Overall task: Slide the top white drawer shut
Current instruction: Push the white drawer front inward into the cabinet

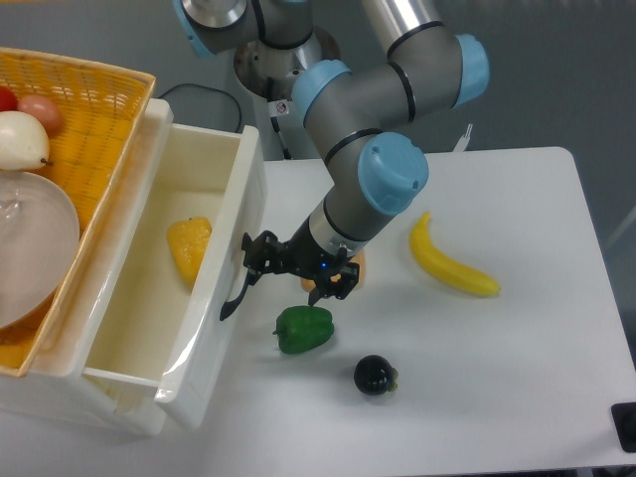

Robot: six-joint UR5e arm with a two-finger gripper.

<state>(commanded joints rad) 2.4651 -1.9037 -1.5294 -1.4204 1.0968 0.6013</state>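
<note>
Glossy top white drawer [214, 328] partly open, black curved handle, gripper [260, 260] against front, jaws' state unclear

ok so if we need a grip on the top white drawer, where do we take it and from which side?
Take the black curved handle on the top white drawer's front panel, coming from the table side on the right. It stands off the flat, glossy panel, the only part two fingers could close around. The gripper is already against that front beside the handle. For closing, a flat push on the panel would likely do.
</note>
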